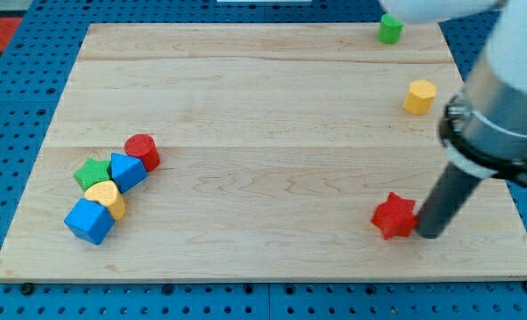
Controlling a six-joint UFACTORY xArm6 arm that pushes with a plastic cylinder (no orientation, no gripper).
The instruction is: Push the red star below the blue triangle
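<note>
My tip [427, 234] touched the red star-shaped block [394, 215] at its 3 o'clock, no hand fitted, while the blue triangular block [126, 171] sat far off toward 9 o'clock on the wooden table [272, 116], so nearly the whole push remained.

so the arm is mostly a fat white rounded housing up top, then a dark grey metal collar with a shiny lighter ring round it, looks a bit blurry. out of that comes a plain straight black rod, matte, smooth, ending at my tip [427, 234], flat cut end
</note>
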